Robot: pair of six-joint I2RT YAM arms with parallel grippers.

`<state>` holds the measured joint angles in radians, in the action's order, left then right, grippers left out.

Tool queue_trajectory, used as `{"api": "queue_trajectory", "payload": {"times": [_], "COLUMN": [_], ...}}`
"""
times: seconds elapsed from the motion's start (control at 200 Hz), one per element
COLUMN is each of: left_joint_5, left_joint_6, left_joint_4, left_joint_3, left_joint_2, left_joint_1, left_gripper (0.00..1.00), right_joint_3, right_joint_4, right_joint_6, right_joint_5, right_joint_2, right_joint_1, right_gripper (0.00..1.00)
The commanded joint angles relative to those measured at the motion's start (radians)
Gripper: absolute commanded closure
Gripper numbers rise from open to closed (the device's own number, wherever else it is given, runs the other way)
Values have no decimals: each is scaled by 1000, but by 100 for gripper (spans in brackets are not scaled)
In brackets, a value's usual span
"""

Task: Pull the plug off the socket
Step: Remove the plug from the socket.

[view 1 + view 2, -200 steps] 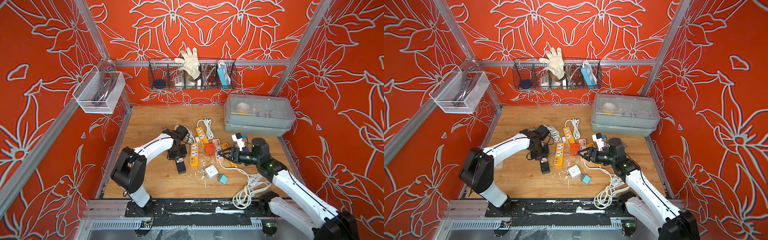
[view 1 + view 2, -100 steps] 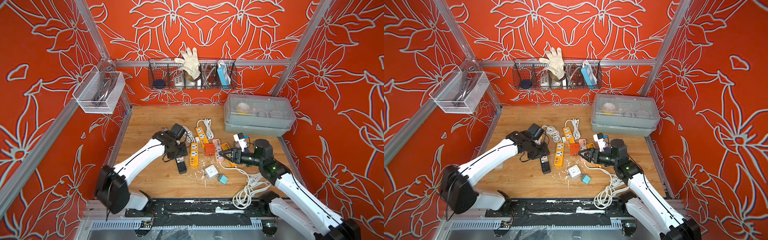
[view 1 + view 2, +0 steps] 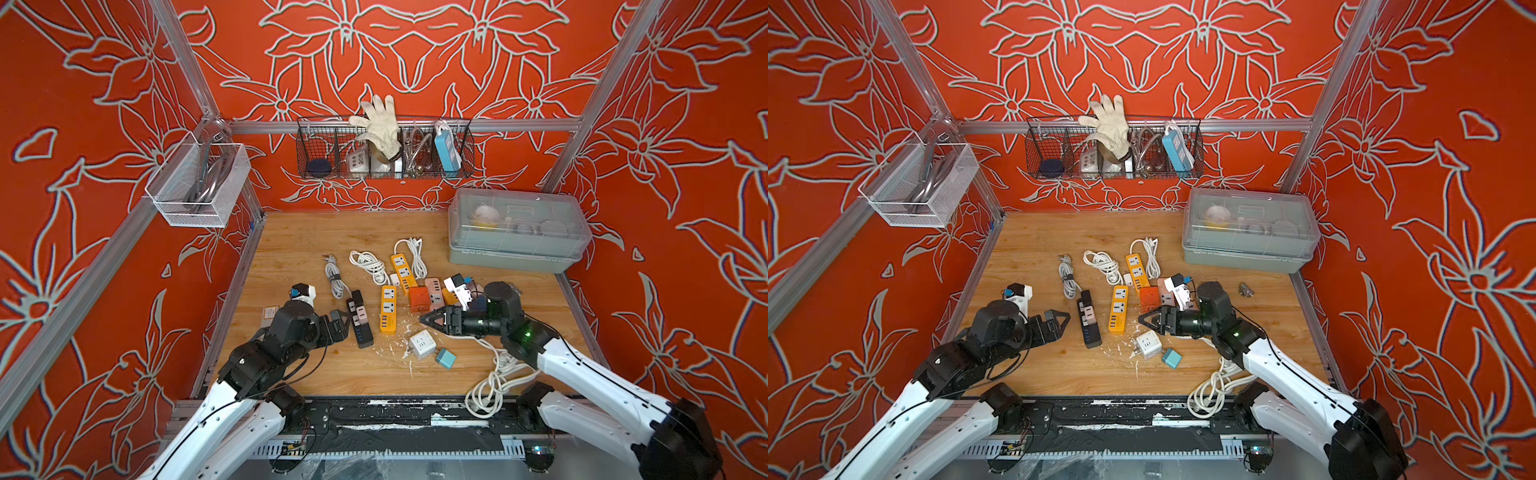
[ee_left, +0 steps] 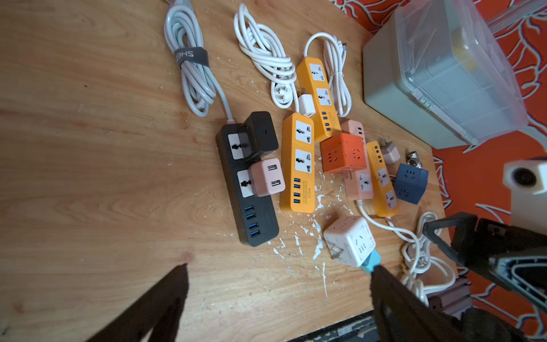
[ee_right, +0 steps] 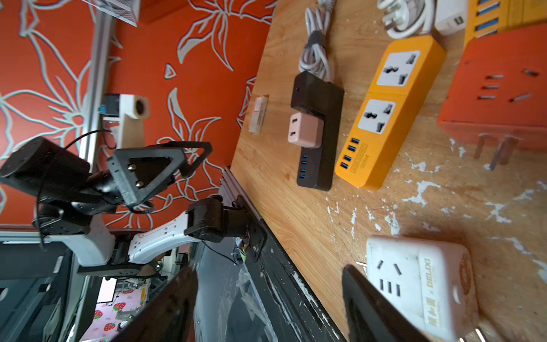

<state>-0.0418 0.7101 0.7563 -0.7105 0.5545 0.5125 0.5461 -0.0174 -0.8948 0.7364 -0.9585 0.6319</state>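
On the wooden table (image 3: 299, 241), the black power strip (image 4: 251, 219) lies just beside a yellow power strip (image 3: 388, 309), and a black adapter (image 4: 260, 136) and a pink USB charger (image 4: 268, 177) are both plugged into its sockets. The left gripper (image 3: 343, 324) hangs near this strip, its fingers wide apart and empty. The right gripper (image 3: 428, 321) also has its fingers apart and holds nothing, near the white cube socket (image 3: 422, 344). On the back wall, the wire basket (image 3: 384, 174) holds a white glove (image 3: 378, 120), a blue power strip (image 3: 446, 149) and a metal hose (image 3: 415, 145). The grey lidded box (image 3: 515, 253) keeps small items, too blurred to name.
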Motion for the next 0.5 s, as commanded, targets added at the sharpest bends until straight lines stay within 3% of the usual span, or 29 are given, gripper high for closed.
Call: {"api": "queue_trajectory", "payload": {"times": [0.0, 0.18, 0.35, 0.495], "left_joint_5": [-37, -12, -21, -113], "left_joint_6": [-19, -70, 18, 43], "left_joint_4": [-67, -93, -20, 79], "left_joint_3": [38, 49, 36, 21], "left_joint_2": [-17, 67, 151, 173], "left_joint_1": [0, -2, -6, -12], "left_gripper": [1, 1, 1, 1], "right_joint_3": [82, 167, 264, 383], "right_joint_4": [50, 103, 131, 164], "right_joint_6": [30, 59, 81, 145], "right_joint_5": [-113, -240, -345, -360], "right_joint_2": [-37, -141, -257, -416], "right_joint_1": [37, 129, 236, 272], "right_gripper": [20, 21, 21, 21]}}
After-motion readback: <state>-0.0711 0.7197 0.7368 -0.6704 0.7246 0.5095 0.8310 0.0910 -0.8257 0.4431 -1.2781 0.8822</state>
